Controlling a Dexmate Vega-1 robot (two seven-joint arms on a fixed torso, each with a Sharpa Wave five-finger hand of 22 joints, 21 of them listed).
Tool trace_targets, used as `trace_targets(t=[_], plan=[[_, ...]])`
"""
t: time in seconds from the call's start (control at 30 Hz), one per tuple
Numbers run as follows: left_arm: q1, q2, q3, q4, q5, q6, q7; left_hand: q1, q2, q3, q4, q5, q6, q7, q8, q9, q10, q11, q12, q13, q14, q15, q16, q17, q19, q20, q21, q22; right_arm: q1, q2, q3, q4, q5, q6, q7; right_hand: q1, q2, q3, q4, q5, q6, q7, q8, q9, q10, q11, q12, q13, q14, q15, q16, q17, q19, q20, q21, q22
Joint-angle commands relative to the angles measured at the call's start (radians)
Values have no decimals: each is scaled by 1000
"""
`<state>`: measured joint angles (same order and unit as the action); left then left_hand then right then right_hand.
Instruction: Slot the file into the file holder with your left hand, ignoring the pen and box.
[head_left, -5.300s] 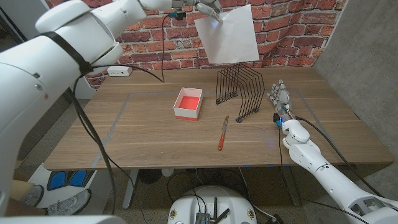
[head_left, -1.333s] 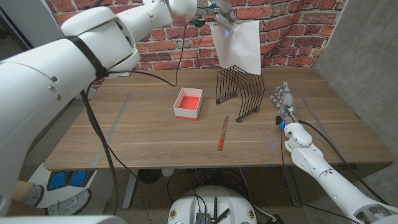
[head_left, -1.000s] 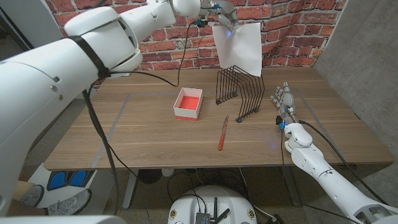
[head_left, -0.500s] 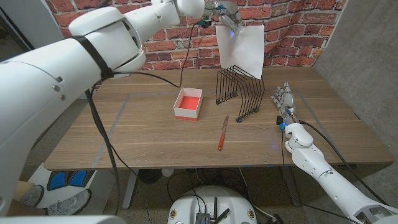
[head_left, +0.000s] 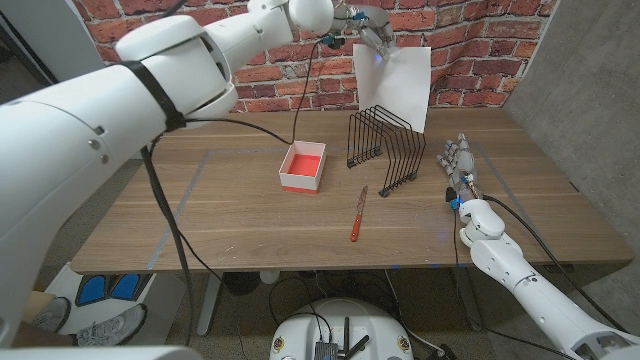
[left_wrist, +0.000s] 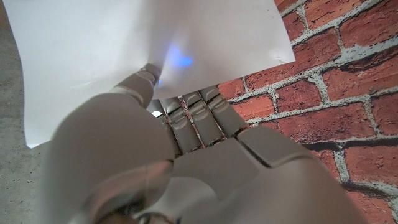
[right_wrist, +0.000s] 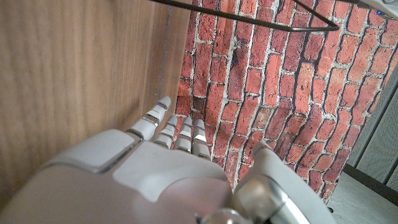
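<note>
White file hangs from left hand — above holder.

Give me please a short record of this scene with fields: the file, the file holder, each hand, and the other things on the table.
file: white sheet, held in the air above the holder, not yet slotted
file holder: black wire rack, upright on the table, slots empty
left hand: grips the file's top edge
right hand: near the table's right side, holds nothing
pen: red, in front of the holder
box: red inside, white walls, left of the holder
</note>
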<state>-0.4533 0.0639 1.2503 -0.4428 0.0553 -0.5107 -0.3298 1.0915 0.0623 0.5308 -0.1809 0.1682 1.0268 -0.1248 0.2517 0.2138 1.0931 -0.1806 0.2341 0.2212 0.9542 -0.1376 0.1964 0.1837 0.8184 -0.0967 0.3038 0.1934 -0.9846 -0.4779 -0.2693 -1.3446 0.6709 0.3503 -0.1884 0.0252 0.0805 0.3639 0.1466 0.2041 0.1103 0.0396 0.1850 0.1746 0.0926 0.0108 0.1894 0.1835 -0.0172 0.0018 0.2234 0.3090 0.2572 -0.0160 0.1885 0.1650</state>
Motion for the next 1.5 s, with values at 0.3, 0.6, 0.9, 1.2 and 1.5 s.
trace_targets(t=[0.3,0.6,0.9,1.2,1.5], plan=[[8,-20,-1,0,2,-17,-4,16,0,-10,0,0,12,4,3,-1,51,-36,10,3,10,-105,2,4,5,-100,8,1,-16,-2,4,-18,1,2,-8,-6,49,3,6,9,7,-2,2,1,11,1,3,4,3,-3,3,1,2,2,1,3],[7,-31,9,0,11,-21,-4,21,1,-16,1,0,13,3,2,-1,51,-36,10,4,11,-105,1,3,4,-100,8,1,-28,-1,8,-27,2,6,-15,-6,50,3,6,9,7,-2,2,1,12,0,3,4,2,-3,3,2,2,2,1,3],[3,-35,23,0,29,-52,0,25,2,-21,2,1,16,4,2,-2,51,-35,10,4,11,-105,-1,2,4,-99,9,1,-35,0,10,-31,1,13,-17,-6,50,3,6,9,7,-2,2,1,11,0,3,4,2,-4,3,2,3,2,1,3],[1,-33,36,0,50,-93,6,28,4,-25,4,1,16,4,0,-2,51,-36,9,5,12,-105,-2,2,4,-99,10,1,-41,-2,13,-39,3,13,-18,-6,50,4,6,9,7,-2,2,1,12,1,3,4,2,-4,3,2,2,1,1,3],[3,-37,39,0,54,-95,7,31,5,-30,4,1,17,4,-1,-3,52,-35,9,5,13,-105,-3,1,4,-99,10,1,-50,-3,15,-47,2,15,-22,-6,50,4,6,9,7,-3,2,1,12,1,3,4,3,-3,3,2,3,1,1,3]])
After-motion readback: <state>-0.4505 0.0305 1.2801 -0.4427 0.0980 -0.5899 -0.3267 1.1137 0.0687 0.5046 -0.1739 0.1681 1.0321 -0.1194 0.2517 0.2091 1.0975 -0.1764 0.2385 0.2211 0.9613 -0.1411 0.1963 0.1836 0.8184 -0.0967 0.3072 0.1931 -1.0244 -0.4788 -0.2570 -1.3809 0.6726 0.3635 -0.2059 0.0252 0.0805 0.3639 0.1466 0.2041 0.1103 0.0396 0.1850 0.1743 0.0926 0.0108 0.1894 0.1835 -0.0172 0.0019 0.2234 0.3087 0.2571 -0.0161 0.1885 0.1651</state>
